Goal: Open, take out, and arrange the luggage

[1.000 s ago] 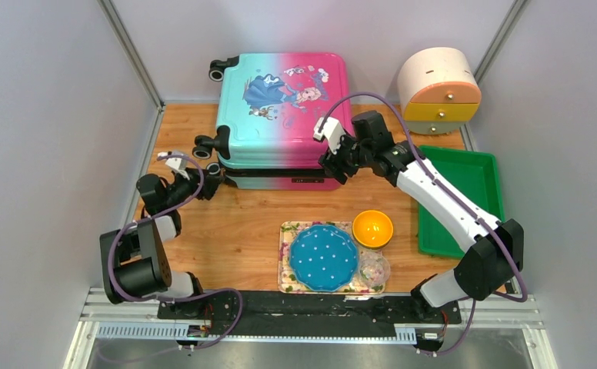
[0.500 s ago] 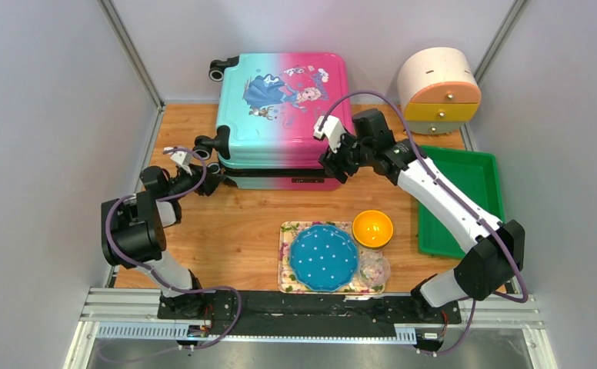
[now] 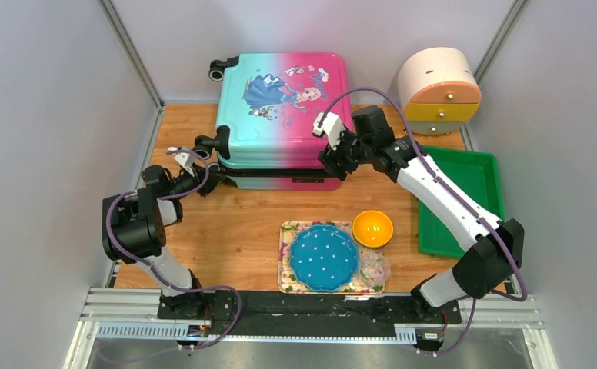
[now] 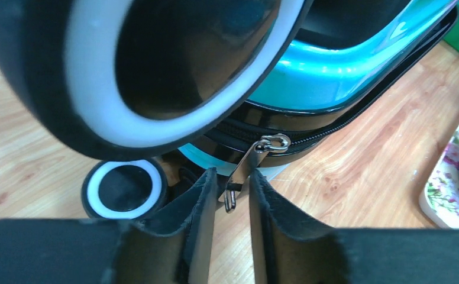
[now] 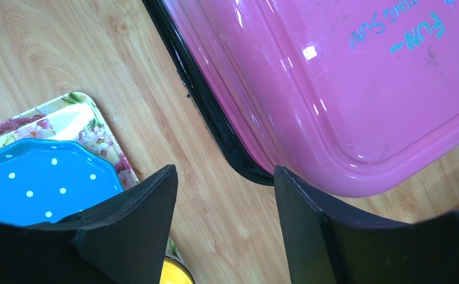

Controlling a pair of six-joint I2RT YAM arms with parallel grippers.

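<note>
Straddling the luggage (image 4: 333, 65) zipper pull (image 4: 246, 164), the left gripper (image 4: 233, 198) sits beside its wheel (image 4: 123, 190)

Pale grey walls (image 3: 41, 115); light wooden tabletop (image 3: 226, 231)

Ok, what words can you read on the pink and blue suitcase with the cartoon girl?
"FUN": turquoise letters on the pink side of the hard-shell pink-and-turquoise luggage, right wrist view.
Line beside it: blurred and cut off, perhaps ending "SUN"; unsure.
Tiny writing by the cartoon girl, top view: too small to read.
</note>
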